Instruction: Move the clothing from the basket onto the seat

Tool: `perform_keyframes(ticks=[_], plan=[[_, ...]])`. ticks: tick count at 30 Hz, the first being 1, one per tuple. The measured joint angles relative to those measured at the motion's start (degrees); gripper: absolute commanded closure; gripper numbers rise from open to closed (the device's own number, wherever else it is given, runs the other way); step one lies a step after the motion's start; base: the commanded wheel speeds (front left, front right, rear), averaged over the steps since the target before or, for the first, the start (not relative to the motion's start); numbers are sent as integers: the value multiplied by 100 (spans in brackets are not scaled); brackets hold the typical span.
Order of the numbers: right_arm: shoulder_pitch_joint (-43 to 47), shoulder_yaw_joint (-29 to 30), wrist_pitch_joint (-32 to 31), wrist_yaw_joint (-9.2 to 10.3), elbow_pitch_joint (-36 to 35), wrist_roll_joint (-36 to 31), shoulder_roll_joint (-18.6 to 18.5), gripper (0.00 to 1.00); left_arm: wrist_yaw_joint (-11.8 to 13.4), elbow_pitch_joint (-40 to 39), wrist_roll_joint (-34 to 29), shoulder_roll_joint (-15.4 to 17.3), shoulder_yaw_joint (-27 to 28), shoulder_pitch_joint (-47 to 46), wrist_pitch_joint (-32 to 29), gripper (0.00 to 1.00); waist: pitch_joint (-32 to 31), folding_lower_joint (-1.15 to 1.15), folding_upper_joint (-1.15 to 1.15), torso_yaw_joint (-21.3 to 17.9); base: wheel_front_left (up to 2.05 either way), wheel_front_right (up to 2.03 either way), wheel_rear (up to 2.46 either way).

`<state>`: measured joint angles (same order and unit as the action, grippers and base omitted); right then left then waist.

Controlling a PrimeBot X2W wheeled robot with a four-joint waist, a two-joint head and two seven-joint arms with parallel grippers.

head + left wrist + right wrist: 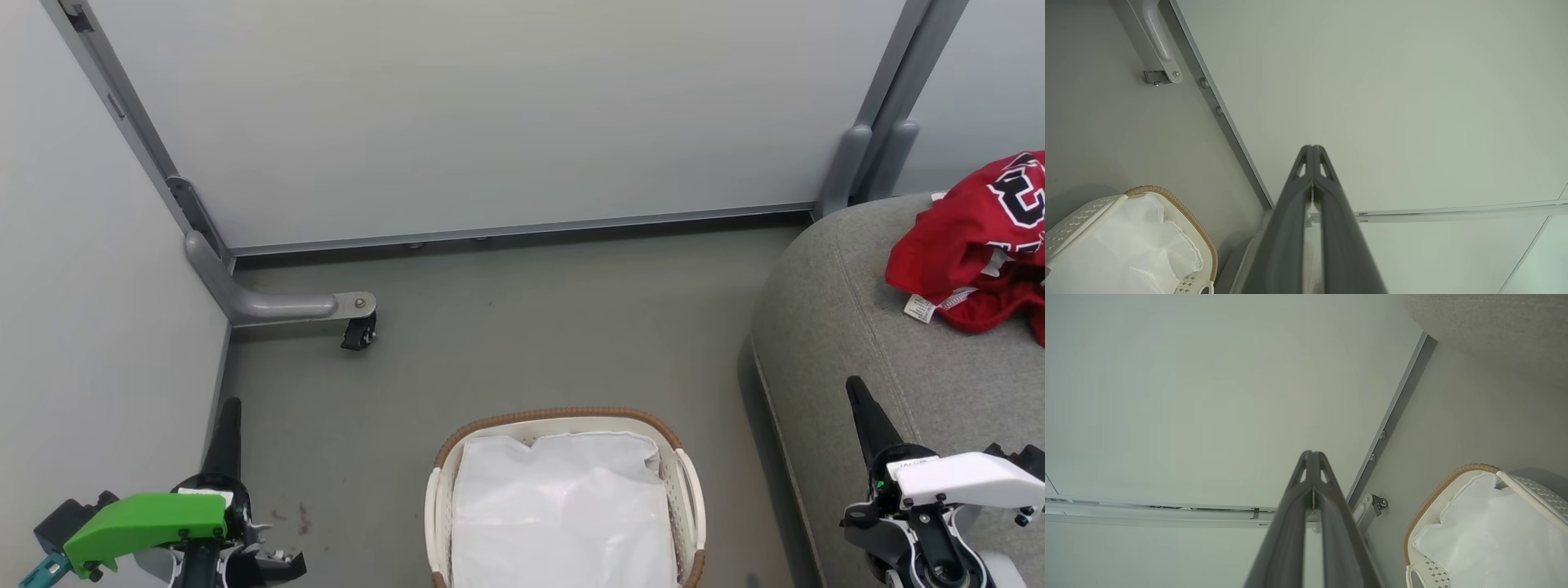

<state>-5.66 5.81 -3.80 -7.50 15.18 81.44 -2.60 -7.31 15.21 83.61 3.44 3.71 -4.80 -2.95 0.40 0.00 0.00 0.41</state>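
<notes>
- red white-trimmed clothing [971,245] lies on the grey woven seat [849,327].
- oval cream plastic basket [563,413] holds a white liner [563,506].
- our left gripper [231,406] and right gripper [853,384]: both pinched together.

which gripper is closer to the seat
The right gripper, the white-cased one: in the head view it shows against the grey seat's edge. The green-cased left gripper is on the far side of the basket, by the wall.

On the red jersey [963,237] at the far right, a black, white-edged numeral [1024,194] is partly visible, perhaps a 3; its white tag [919,308] is unreadable.
</notes>
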Motion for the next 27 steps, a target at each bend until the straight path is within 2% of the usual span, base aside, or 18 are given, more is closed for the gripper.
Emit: perform_keyframes(ticks=[27], plan=[[-28,68,-276,1,-108,1088,-9,100,0,-120,931,-3,186,-91,-291,100,-23,0,0,-41,0,0,0]])
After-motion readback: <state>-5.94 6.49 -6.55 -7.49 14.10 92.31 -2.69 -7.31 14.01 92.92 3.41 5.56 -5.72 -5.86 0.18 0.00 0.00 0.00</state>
